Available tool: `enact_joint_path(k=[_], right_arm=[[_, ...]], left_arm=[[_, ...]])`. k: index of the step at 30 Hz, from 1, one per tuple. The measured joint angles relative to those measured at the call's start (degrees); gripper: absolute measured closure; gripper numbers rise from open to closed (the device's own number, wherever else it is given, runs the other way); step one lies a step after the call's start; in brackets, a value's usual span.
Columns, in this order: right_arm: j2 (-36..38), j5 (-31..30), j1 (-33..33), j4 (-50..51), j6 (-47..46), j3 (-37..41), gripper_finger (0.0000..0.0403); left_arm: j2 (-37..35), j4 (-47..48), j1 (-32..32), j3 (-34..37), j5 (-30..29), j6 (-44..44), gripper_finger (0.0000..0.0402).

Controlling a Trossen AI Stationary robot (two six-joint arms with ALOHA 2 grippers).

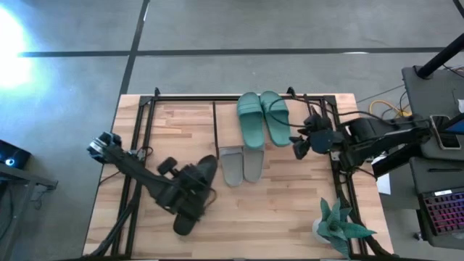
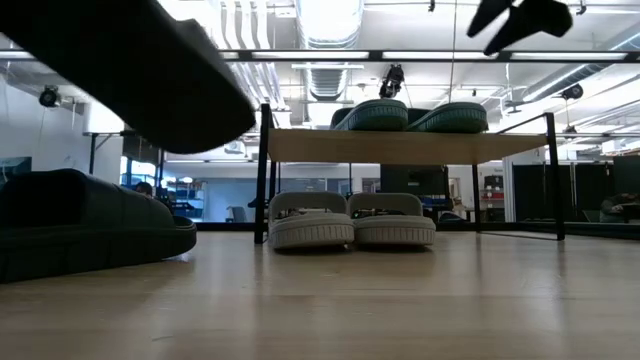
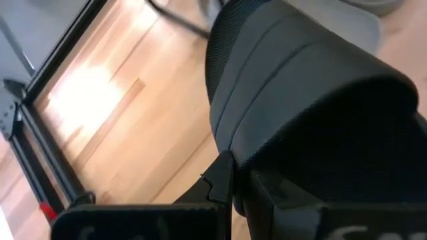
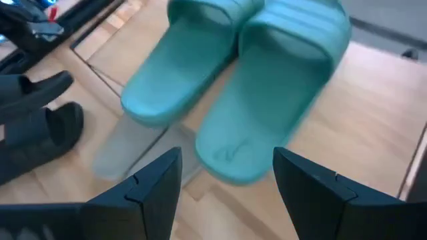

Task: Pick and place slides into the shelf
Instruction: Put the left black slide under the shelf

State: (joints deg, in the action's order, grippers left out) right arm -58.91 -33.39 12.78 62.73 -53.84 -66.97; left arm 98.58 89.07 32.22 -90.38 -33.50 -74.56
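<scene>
My left gripper [image 1: 190, 185] hangs over the table's near-left part, shut on one black slide [image 1: 206, 170], which shows lifted high in the low view [image 2: 130, 70]. The other black slide [image 2: 90, 225] lies on the table beside it [image 1: 185, 216]. The teal slides [image 1: 262, 119] rest soles down on the shelf's plank top [image 2: 400, 146]. The grey slides [image 2: 350, 220] stand on the table under that plank. My right gripper [image 1: 299, 147] is open and hovers just right of the teal pair [image 4: 233, 87], touching nothing. My left gripper pinches the black slide [image 3: 300, 100] between its two fingers [image 3: 220, 183] at an edge of the slide [image 3: 243, 167]; which part that is I cannot tell. The slide is lifted clear of the table and sticks out ahead of the fingers toward the shelf.
A large black frame [image 1: 147, 116] rings the table's edges. A potted green plant [image 1: 339, 226] stands at the near-right corner. Bare wood lies between the shelf and the near edge [image 1: 275, 203]. A laptop and cables sit off the table at right [image 1: 442, 210].
</scene>
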Motion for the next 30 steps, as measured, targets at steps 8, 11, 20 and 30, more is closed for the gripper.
enact_joint_path(k=[8,11,20,30], right_arm=[[1.6,5.4,0.3,0.1,2.7,0.3,0.0177],[1.5,5.3,0.3,0.0,4.4,0.3,0.0177],[1.6,5.1,0.3,0.0,6.9,0.2,0.0177],[4.0,5.3,0.3,2.2,6.9,0.1,0.0177]], left_arm=[[14.1,-0.9,-5.5,-22.4,-2.3,8.5,0.0401],[18.5,-3.7,-7.6,-30.2,-2.6,11.5,0.0401],[28.6,-20.5,-11.3,-41.8,-2.1,21.6,0.0401],[36.1,-31.5,-13.2,-41.9,-1.6,27.9,0.0401]])
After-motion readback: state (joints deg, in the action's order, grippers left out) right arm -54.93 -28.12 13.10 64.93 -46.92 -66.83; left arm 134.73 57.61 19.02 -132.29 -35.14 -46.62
